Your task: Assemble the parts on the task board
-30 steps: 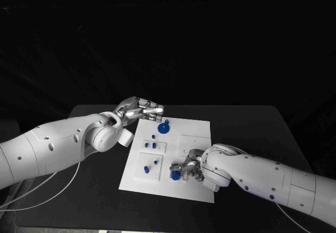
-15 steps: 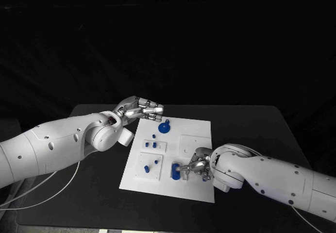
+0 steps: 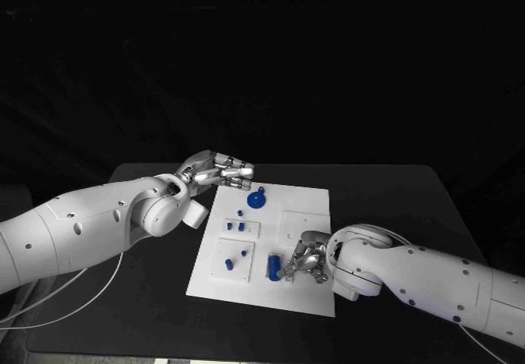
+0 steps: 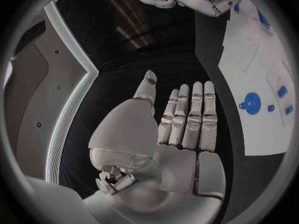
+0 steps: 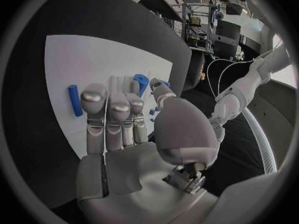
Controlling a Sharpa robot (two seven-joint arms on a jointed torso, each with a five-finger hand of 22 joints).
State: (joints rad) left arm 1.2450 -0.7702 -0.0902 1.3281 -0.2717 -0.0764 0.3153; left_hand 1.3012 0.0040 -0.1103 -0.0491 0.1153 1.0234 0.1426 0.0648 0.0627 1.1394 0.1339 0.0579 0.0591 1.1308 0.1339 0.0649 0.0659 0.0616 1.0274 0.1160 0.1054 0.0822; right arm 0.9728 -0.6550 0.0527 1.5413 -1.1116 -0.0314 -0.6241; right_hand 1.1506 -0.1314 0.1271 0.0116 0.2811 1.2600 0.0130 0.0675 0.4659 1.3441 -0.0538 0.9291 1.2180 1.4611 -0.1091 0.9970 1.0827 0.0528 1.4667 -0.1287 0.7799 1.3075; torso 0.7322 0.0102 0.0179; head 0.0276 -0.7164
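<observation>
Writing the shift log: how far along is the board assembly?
Partway, by the look of it. Several small blue pieces, including a round disc, sit on the white board; whether they are fully seated I cannot tell. The right hand is over the board beside a blue peg that lies flat, holding nothing visible. The left hand waits open at the board's far corner. The peg looks left to place.

A white rectangular task board [image 3: 301, 208] lies flat in the middle of the black table. Small blue parts sit on it — a round disc [image 3: 256, 200] near the far edge, and an upright oblong peg [image 3: 274, 265] near the front.
</observation>
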